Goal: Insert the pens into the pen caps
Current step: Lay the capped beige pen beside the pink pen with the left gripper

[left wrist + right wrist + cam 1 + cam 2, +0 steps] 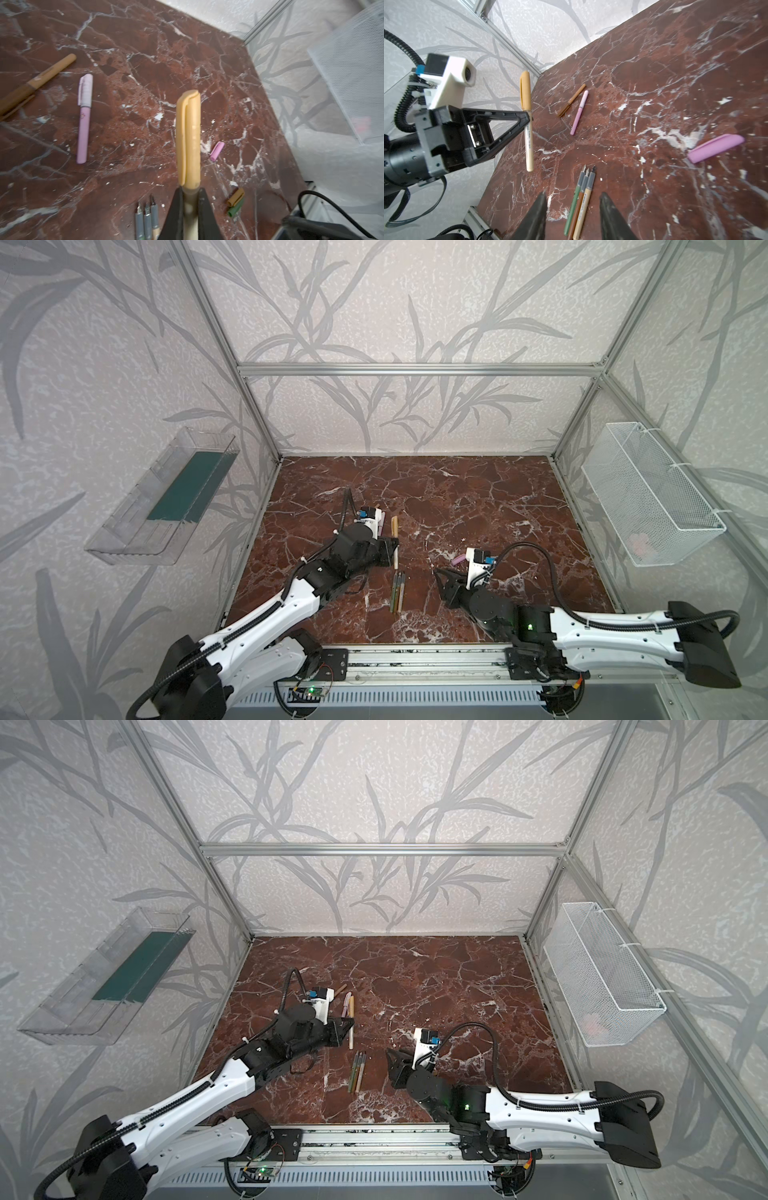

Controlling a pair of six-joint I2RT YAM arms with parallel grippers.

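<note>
In both top views my left tool (pixel 394 549) holds a long capped gold-tan pen (pixel 394 526) over the red marble tabletop (pixel 478 497). Left wrist view: the jaws pinch it tight. Right wrist view: my right tool (pixel 573 194) is open and empty above three thin uncapped pens (pixel 586 180).

The tabletop (pixel 457 497) looks like polished red-brown marble, veined in white, with a soft sheen. At three o'clock in both top views, the basket (pixel 648 493) is white-coated wire mesh. At nine o'clock, the tray (pixel 124 526) is clear glossy plastic with a matt dark green base. The frame bars (pixel 415 369) are brushed aluminium. The wall (pixel 415 302) is rough, like textured wallpaper. The gold-tan pen (pixel 188 137) and the pink cap (pixel 716 148) look like smooth matt plastic. The fingers (pixel 174 212) of the left gripper (pixel 190 190) are matt black plastic. The arm shells (pixel 266 614) are smooth white plastic.
</note>
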